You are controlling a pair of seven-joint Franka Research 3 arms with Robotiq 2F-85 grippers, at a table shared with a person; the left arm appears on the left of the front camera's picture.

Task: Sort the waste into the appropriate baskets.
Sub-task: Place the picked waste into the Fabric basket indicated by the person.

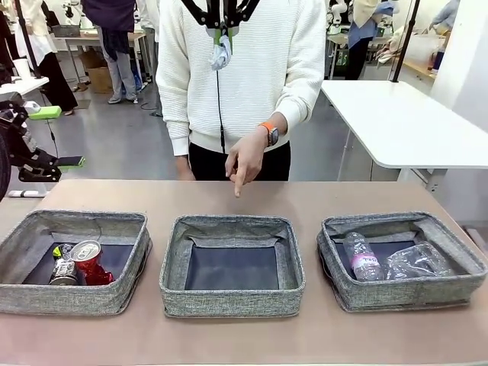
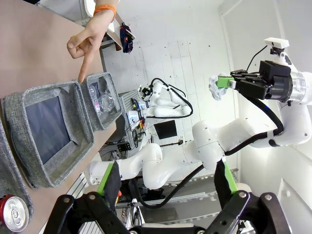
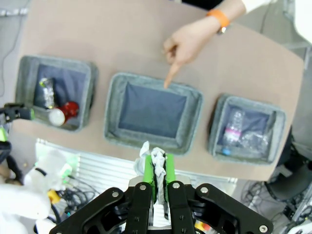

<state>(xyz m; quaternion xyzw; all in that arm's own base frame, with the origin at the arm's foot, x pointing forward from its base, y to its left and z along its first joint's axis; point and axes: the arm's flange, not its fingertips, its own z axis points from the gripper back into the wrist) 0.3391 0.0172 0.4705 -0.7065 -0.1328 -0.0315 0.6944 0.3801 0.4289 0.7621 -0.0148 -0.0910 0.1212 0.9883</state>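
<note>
My right gripper [image 3: 157, 168] is clamped on the crumpled white paper ball [image 3: 152, 157], its green pads pressed together with the paper bunched between them and sticking out past the tips. From its wrist view it hangs high over the near edge of the table [image 3: 122, 34], on my side of the middle basket [image 3: 152, 113], looking straight down (the front view catches it at the top of the picture, paper dangling in front of the person's white sweater).

The middle basket has a bare dark bottom. The person's hand [image 1: 245, 158], with an orange band at the wrist, points one finger down at that basket's far rim.

To the left of the middle basket sits the left basket [image 1: 72, 263], and in it lie the crushed red can [image 1: 89, 261] and the silver-dark can [image 1: 64, 272], touching each other. To the right of the middle basket is the right basket [image 1: 402, 261], holding the clear bottle [image 1: 362, 258] with its pink label and the crushed clear plastic bottle [image 1: 415, 262] beside it.

My left gripper [image 2: 165, 183] has its fingers spread wide apart with nothing between them, raised off to the left of the baskets.
</note>
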